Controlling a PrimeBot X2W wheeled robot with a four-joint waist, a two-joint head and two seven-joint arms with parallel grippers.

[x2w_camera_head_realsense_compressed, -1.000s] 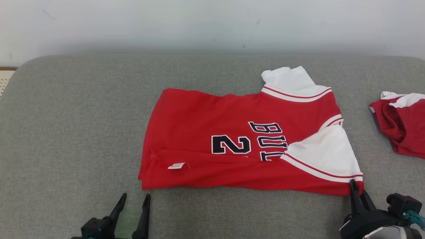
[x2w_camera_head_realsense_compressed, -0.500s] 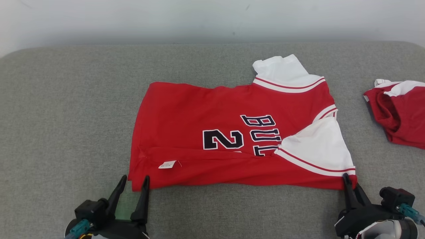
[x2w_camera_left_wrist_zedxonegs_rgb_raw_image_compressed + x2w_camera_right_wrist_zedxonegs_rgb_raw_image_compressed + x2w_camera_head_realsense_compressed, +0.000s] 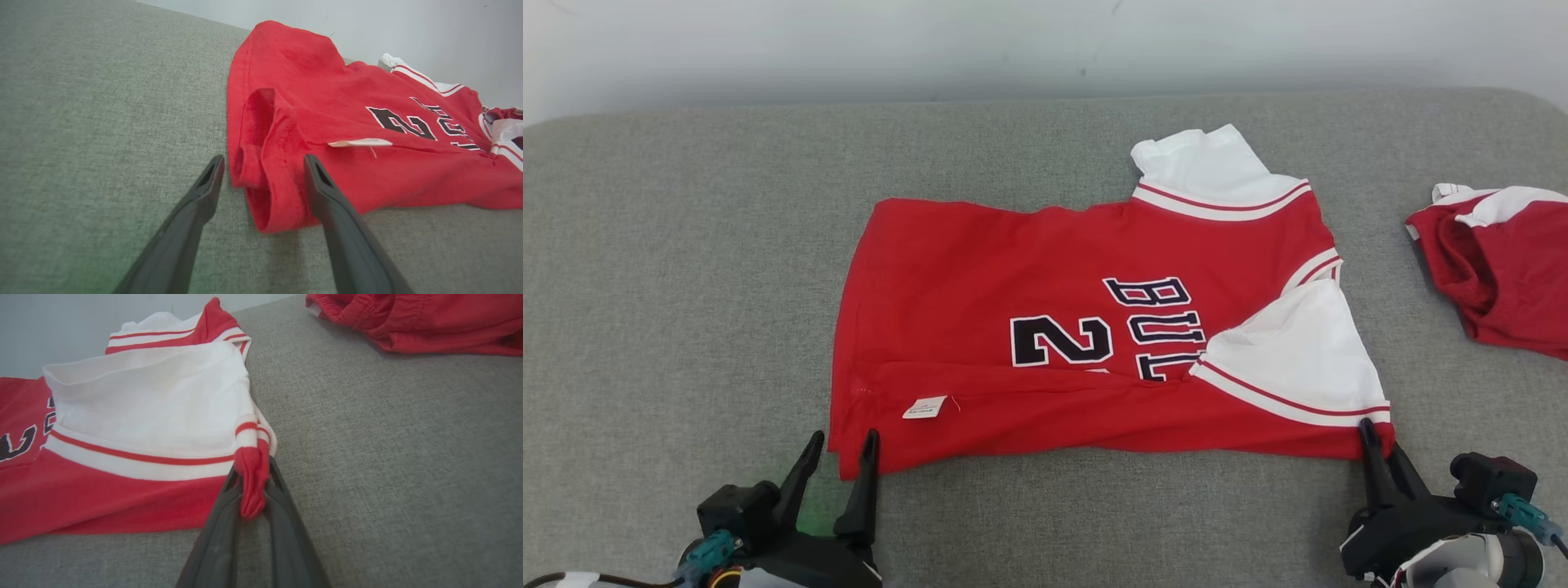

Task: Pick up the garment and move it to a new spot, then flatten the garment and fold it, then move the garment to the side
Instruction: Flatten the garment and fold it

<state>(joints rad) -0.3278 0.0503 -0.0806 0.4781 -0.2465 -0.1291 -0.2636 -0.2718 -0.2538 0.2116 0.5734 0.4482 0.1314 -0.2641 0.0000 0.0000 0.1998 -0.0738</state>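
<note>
LEFT gripper (image 3: 844,438): spread astride jersey (image 3: 1029,269) corner, 7 o'clock | RIGHT gripper (image 3: 1374,434): pinching jersey corner, 5 o'clock | other garment (image 3: 1499,273): 3 o'clock

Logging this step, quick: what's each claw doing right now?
Left claw: open, around the jersey's hem corner.
Right claw: closed, holding the jersey's sleeve-end corner.

Red jersey (image 3: 1054,286), part-folded, flat on couch

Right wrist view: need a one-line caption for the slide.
Right hand shut on a corner of the red-and-white jersey lying on the grey cushion, a second red garment beyond.
</note>
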